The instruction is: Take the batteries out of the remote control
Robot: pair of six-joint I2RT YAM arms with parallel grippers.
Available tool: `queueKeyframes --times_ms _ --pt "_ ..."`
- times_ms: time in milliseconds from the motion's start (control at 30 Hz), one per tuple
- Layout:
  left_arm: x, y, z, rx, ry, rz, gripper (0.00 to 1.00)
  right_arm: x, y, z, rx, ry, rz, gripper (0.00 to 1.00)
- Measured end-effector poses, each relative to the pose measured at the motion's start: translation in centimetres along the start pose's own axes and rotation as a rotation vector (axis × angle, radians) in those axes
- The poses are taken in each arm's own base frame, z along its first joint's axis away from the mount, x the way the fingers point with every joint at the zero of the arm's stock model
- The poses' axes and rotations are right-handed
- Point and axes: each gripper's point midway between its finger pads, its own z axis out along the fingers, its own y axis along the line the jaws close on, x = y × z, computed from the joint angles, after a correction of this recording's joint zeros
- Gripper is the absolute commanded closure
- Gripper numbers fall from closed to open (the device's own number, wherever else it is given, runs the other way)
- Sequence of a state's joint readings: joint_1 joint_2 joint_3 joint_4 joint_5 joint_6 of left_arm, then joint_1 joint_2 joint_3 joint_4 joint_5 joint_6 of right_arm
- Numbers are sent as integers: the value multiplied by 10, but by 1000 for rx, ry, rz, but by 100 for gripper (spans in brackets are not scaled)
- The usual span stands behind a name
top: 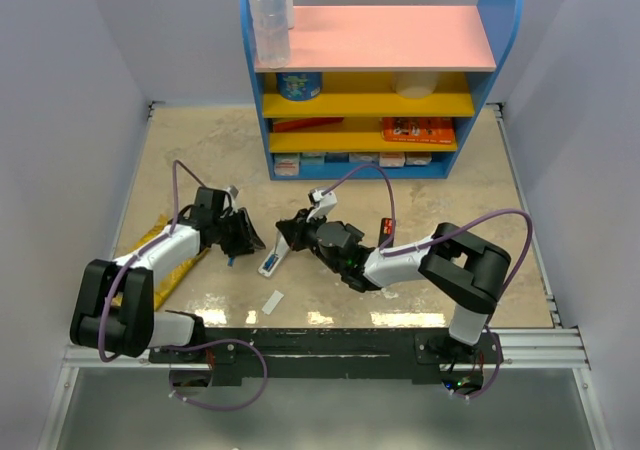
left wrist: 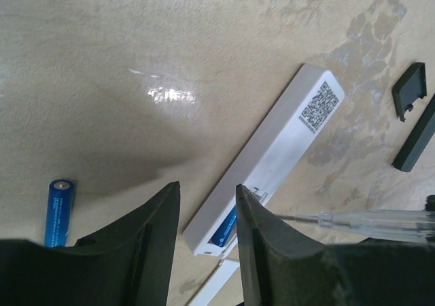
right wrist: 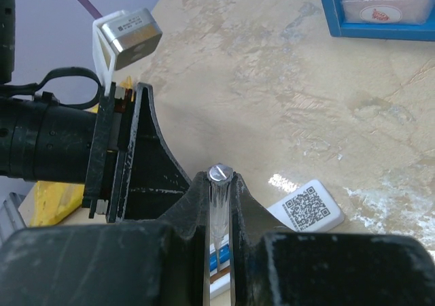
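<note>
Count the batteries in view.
2. One loose battery lies on the table; the other battery sits in the open end of the white remote. More may be hidden behind the left pincer.

In the left wrist view, the near end of the remote control (left wrist: pixel 272 160) goes behind one finger (left wrist: pixel 262 251) of the left end effector (left wrist: pixel 207 190). Only the blue tip of a battery (left wrist: pixel 223 234) inside it shows. The loose blue battery (left wrist: pixel 59 207) on the tabletop (left wrist: pixel 136 47) has its lower end hidden behind the other finger. The clear stick (left wrist: pixel 360 219) is cut off by the right edge. In the right wrist view, the right end effector (right wrist: pixel 219 183), clamped on this stick, covers most of the remote control. From above, a blue battery can be seen in the remote control.
</note>
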State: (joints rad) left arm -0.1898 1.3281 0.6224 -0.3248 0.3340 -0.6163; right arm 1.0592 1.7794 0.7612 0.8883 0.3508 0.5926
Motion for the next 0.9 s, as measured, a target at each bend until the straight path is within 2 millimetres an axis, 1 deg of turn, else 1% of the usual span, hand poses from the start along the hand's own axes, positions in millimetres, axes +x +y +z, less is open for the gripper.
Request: queueKeyframes --times_ms 133,267,333,533,900 --pt "8 5 3 -4 19 -7 62 -2 -2 1 10 -8 -15 100" --pt "14 6 5 11 32 -11 71 -3 -4 1 21 -15 -27 100" --pt "18 5 6 26 42 -17 73 -4 -4 0 21 -17 -31 100" --pt "29 6 10 51 57 -33 76 -6 -8 -3 26 -24 -33 100" --pt "45 -5 14 106 86 -39 78 -11 -15 -6 33 -2 -57 100"
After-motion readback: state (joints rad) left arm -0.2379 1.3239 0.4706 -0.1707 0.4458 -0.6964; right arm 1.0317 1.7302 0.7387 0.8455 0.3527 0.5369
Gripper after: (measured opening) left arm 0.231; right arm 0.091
